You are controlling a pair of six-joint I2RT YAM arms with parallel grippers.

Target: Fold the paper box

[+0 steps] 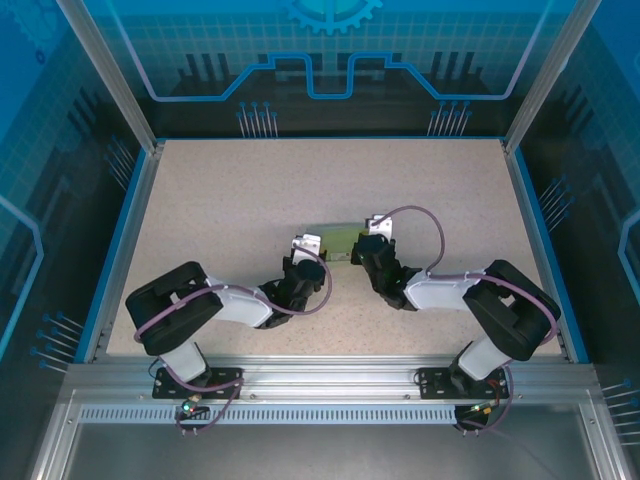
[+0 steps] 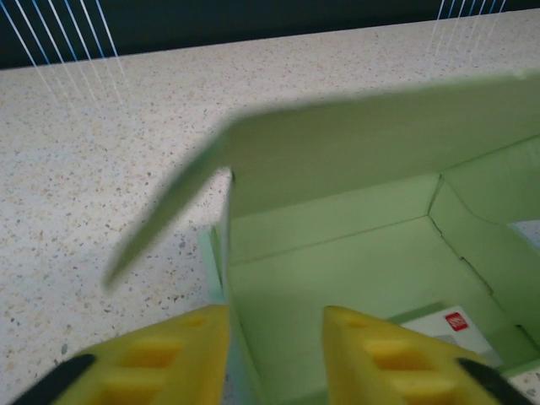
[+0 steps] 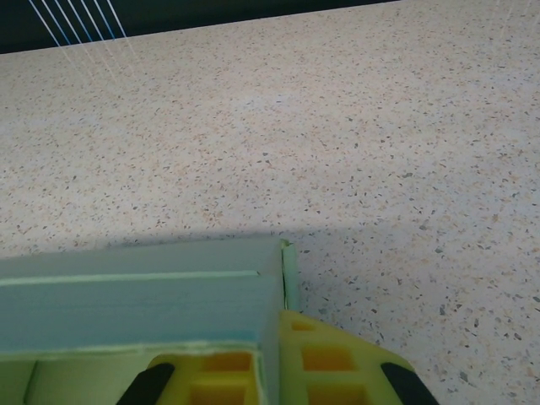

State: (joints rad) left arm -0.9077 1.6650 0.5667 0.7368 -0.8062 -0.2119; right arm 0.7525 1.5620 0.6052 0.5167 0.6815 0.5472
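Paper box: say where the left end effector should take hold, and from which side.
Take the paper box by its thin upright side wall, from the near side, one jaw inside, one outside; the left end effector straddles it now. The raised lid tilts, unsupported.

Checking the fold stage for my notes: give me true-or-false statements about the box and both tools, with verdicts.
The paper box is pale green. True.
Its lid flap lies shut flat. False: the lid flap stands raised, with the inside showing.
The right tool is shut on the box. True.
The left tool is clamped tight. False: its fingers stand apart.
The table is plain blue. False: it is pale and speckled.
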